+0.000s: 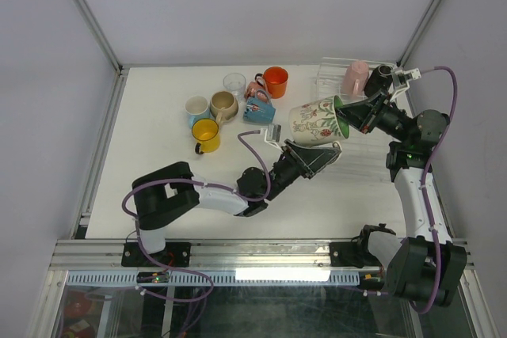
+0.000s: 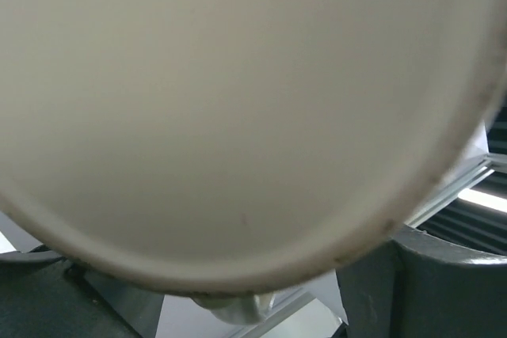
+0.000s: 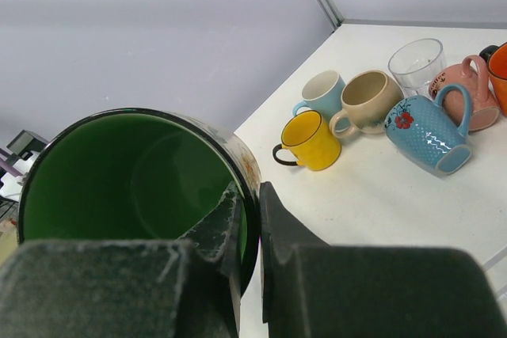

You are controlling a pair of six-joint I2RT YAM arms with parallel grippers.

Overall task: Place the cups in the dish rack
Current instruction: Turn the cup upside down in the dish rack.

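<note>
The floral mug hangs on its side in the air just short of the dish rack, green mouth turned toward it, probably so two arms can steer it in; the right jaws are clenched on its rim, one finger inside the green wall and one outside; the left jaws stand about its handle, but whether they grip I cannot tell. The right arm rises beside the rack and folds over toward the mug; the left arm lies low, stretched toward the rack. A pink mug sits in the rack with a black cup right beside it; the other cups are on the tabletop.
</note>
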